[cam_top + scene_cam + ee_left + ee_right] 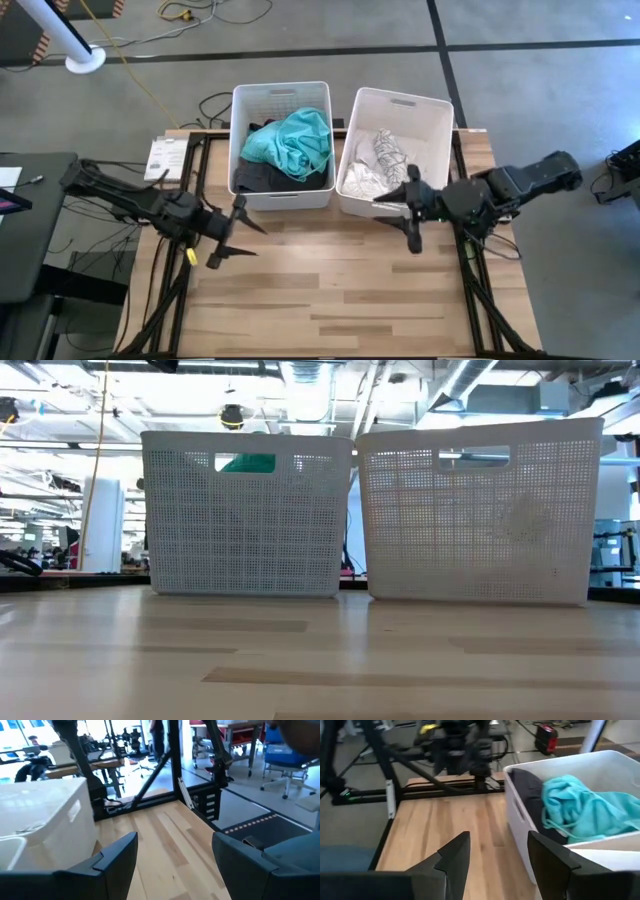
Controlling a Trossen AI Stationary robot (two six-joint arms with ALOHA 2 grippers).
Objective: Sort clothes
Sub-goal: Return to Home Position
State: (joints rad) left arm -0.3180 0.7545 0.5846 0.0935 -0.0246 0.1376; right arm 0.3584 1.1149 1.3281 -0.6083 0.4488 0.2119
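Observation:
Two white plastic bins stand side by side at the table's far edge. The left bin [282, 145] holds a teal garment [292, 141] lying on dark clothes [262, 177]; the same teal garment [585, 810] shows in the right wrist view. The right bin [395, 150] holds white and patterned clothes [377, 160]. My left gripper [234, 232] hovers open over the table, in front of the left bin's near left corner. My right gripper [408, 214] hovers open by the right bin's near wall. Neither has anything between its fingers.
The wooden table top [340, 290] lies bare in front of the bins. Black frame rails [475, 290] run along both sides of the table. A paper sheet [165, 155] lies at the far left corner. Cables trail on the floor behind.

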